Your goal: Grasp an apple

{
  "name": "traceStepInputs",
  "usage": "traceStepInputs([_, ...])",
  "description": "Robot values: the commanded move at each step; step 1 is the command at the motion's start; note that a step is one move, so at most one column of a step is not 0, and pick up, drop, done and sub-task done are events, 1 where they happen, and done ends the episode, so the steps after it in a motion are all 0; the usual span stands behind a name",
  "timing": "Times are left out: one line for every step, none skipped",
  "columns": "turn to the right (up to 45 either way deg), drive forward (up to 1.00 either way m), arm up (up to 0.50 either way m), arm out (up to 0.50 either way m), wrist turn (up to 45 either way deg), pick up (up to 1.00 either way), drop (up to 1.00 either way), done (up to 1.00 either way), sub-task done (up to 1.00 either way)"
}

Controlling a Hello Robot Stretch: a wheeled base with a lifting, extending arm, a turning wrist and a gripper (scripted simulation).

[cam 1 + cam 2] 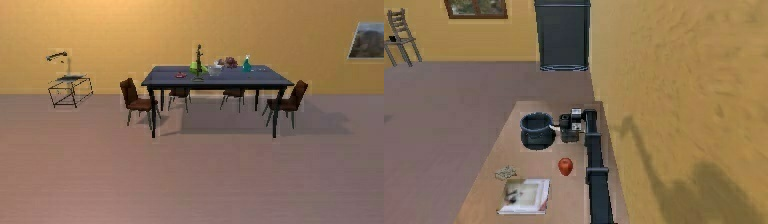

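A: Entry one, containers. What do we list on the brown desk (pixel 519 155)?
B: We list one dark round pot (pixel 534 134), upright, toward the far end. Its inside shows only dark to us; we cannot tell any contents.
A: Entry two, the task's thing?
B: One apple (pixel 565 166): red, round, small. We place it on the brown desk, nearer to us than the pot and apart from it, just beside the dark arm (pixel 597 185).
A: Entry three, the pincer?
B: We find the pincer (pixel 564 126) just beside the pot, farther up the desk than the apple. The pot stands at its far end, so we cannot tell whether it is grasping anything.
A: Other desk entries?
B: One flat white item (pixel 526 196) and one small greyish object (pixel 507 174), both at the near end, left of the apple.
A: Writing?
B: Two white squares (pixel 576 119) with black marks at the arm's end; we cannot read them.
A: Forward view?
B: One long dark desk (pixel 215 78) with chairs (pixel 138 102) around it. On it we list a green bottle (pixel 198 60), plus pieces too small for us to name.
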Motion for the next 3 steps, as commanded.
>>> traceStepInputs([0.0, 0.0, -0.3, 0.0, 0.0, 0.0, 0.0, 0.0, 0.0])
traceStepInputs([0.0, 0.0, 0.0, 0.0, 0.0, 1.0, 0.0, 0.0, 0.0])
traceStepInputs([0.0, 0.0, 0.1, 0.0, 0.0, 0.0, 0.0, 0.0, 0.0])
